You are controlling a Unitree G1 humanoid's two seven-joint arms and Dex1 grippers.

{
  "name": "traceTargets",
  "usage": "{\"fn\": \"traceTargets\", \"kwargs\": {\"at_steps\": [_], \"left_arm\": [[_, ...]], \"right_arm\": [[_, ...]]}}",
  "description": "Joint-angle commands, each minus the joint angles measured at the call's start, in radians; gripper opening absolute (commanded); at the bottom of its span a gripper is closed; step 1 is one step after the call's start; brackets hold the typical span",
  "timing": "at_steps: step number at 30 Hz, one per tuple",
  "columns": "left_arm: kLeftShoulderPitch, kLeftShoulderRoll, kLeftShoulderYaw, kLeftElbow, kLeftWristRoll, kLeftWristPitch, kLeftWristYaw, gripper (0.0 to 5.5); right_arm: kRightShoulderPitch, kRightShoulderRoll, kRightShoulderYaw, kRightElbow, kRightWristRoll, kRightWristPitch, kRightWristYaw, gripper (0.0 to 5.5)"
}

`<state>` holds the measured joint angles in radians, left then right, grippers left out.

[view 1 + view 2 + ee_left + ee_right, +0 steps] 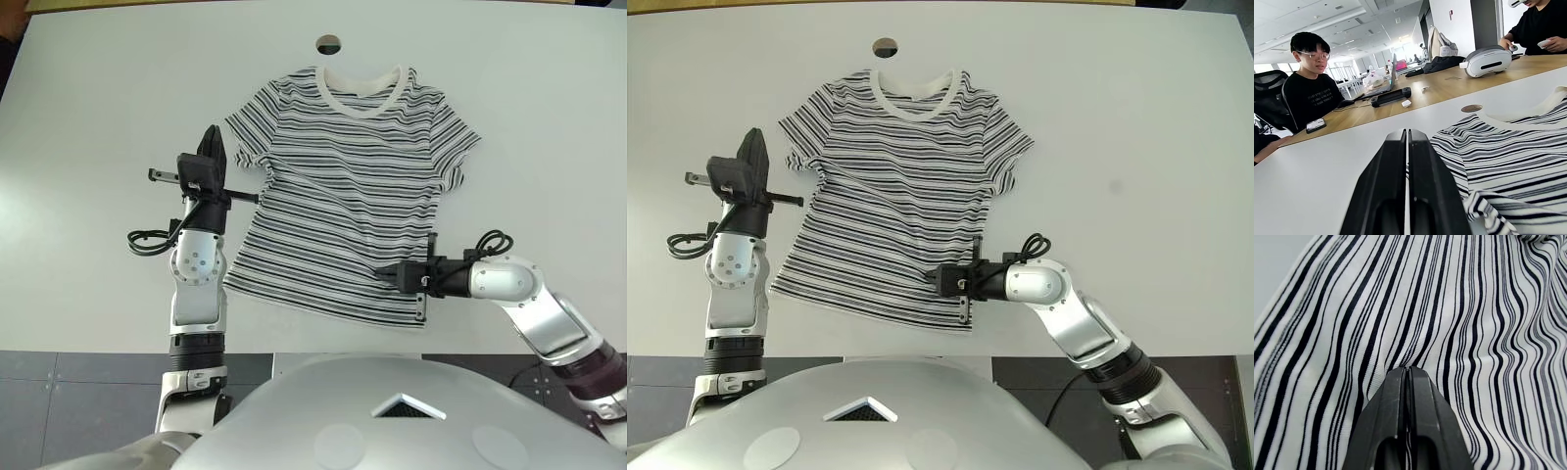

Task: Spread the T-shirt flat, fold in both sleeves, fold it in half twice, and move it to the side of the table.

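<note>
- Black-and-white striped fabric T-shirt lies flat on white desk.
- Left gripper, fingers together, beside sleeve.
- Right gripper, fingers together, over hem by near edge.

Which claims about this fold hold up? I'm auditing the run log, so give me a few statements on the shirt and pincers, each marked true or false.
1. The shirt is folded in half. False: it lies spread open on the table.
2. The collar points away from the robot. True.
3. The left pincer is shut. True.
4. The right pincer is at the collar. False: it is at the hem, on the robot's side of the shirt.
</note>
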<state>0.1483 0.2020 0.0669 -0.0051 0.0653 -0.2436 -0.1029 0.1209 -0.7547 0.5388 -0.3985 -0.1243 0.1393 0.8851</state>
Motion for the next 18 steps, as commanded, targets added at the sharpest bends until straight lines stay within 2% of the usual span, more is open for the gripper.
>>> {"fn": "traceTargets", "kwargs": {"at_steps": [1,10,18], "left_arm": [[-0.004,0.001,-0.003,-0.008,0.003,0.015,0.0,0.11],[-0.014,0.006,0.003,-0.018,-0.021,0.037,-0.016,0.11],[-0.025,0.008,0.014,-0.021,-0.051,0.071,-0.026,0.11]], "right_arm": [[0.081,-0.127,0.024,0.066,-0.071,0.035,0.065,0.11],[0.18,-0.25,-0.038,0.001,-0.006,-0.001,0.08,0.11],[0.249,-0.285,-0.039,-0.059,0.015,-0.018,0.087,0.11]]}}
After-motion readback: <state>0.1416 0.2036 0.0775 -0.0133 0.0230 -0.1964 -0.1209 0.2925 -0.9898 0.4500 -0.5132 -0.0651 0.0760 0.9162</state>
